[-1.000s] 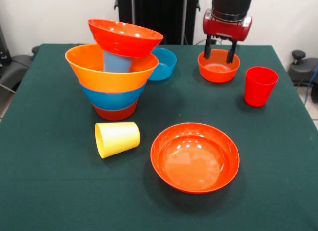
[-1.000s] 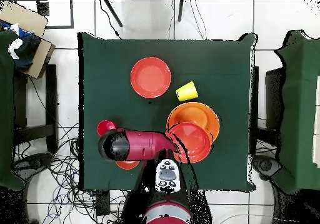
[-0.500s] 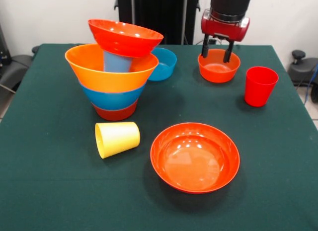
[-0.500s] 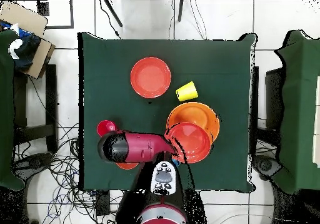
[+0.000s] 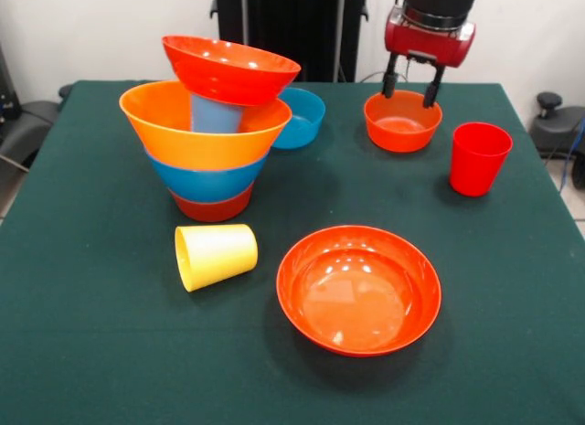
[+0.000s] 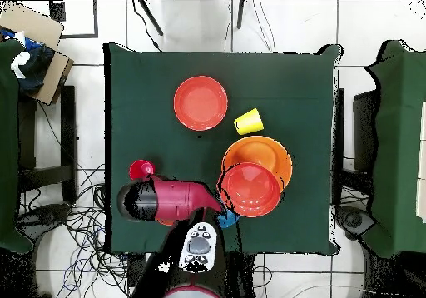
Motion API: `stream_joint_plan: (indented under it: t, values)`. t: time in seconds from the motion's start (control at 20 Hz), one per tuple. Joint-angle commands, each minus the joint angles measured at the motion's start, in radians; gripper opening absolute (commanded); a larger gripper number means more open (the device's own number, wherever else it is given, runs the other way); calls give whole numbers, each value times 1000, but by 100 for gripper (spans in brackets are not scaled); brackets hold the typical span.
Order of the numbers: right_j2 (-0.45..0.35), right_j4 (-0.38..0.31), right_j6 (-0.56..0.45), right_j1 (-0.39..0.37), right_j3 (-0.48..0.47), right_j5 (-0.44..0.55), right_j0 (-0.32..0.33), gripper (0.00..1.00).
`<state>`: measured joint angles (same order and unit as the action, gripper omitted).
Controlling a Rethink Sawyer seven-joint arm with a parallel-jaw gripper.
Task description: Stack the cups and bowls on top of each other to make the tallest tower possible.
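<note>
The tower [image 5: 210, 137] stands at the left: a small red-orange bowl at the bottom, then a blue bowl, then the huge orange bowl [image 6: 268, 155]. A light blue cup [image 5: 216, 114] sits inside it, with a wide red-orange bowl [image 5: 230, 69] tilted on top. Behind the tower rests a small blue bowl [image 5: 303, 117]. My gripper [image 5: 409, 85] hangs open and empty just above a small red-orange bowl [image 5: 402, 123]. A red cup [image 5: 479, 158] stands upright to its right. The yellow cup [image 5: 216, 255] lies on its side. Another wide red-orange bowl [image 5: 358, 288] sits near the front.
The green table [image 5: 91, 352] ends close behind the small red-orange bowl. In the overhead view my arm [image 6: 170, 201] covers that bowl, beside the red cup [image 6: 141, 170]. Cardboard boxes [image 6: 37, 41] and cables lie on the floor off the table.
My gripper has barely moved above the small red-orange bowl, still open and empty. The bowl stayed put.
</note>
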<state>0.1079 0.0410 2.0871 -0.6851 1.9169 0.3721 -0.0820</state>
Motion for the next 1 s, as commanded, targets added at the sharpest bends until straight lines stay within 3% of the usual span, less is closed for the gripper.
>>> stream_joint_plan:
  t: [0.05, 0.5, 1.0]
  values:
    - [-17, 77, 230, -23, 10, 10, -49, 100]
    - [-19, 97, 202, 9, 5, -25, -46, 100]
    - [-43, 114, 206, 101, -15, -127, -34, 100]
